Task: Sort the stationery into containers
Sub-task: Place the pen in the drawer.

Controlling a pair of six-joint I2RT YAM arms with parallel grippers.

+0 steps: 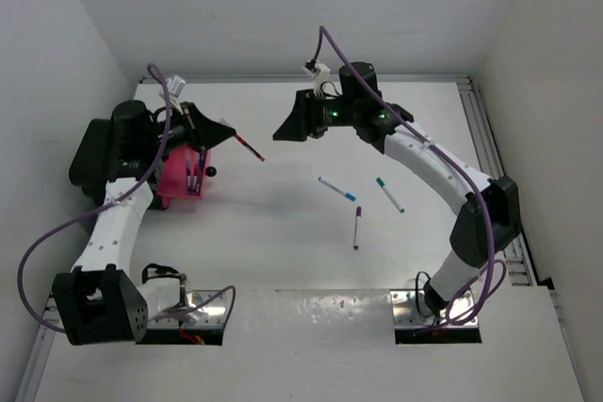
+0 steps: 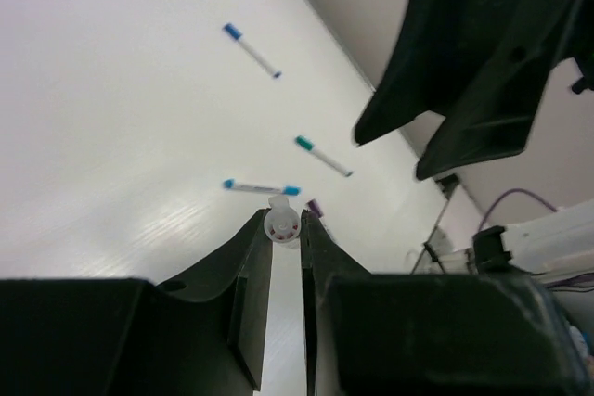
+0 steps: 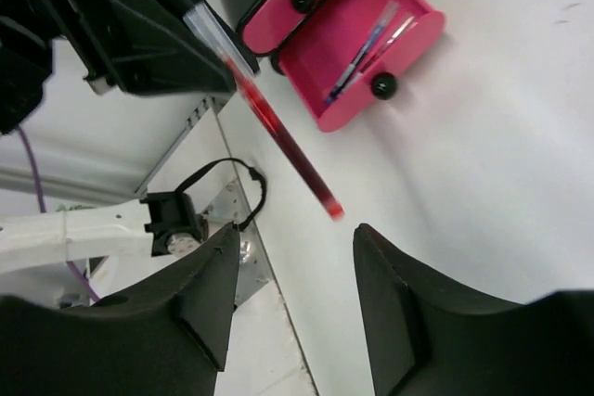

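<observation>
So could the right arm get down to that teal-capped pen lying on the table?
Probably yes. The right gripper hangs open and empty above the table. The teal-capped pen lies flat on that arm's side, with bare table around it and nothing over it. The arm would have to swing back towards itself.

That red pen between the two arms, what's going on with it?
The left gripper is clamped on one end of the red pen and holds it in the air beside the pink tray, which already has a couple of pens in it. The right gripper sits just off the pen's free end with its jaws open, not gripping it. A few loose pens lie on the table, not yet sorted.
</observation>
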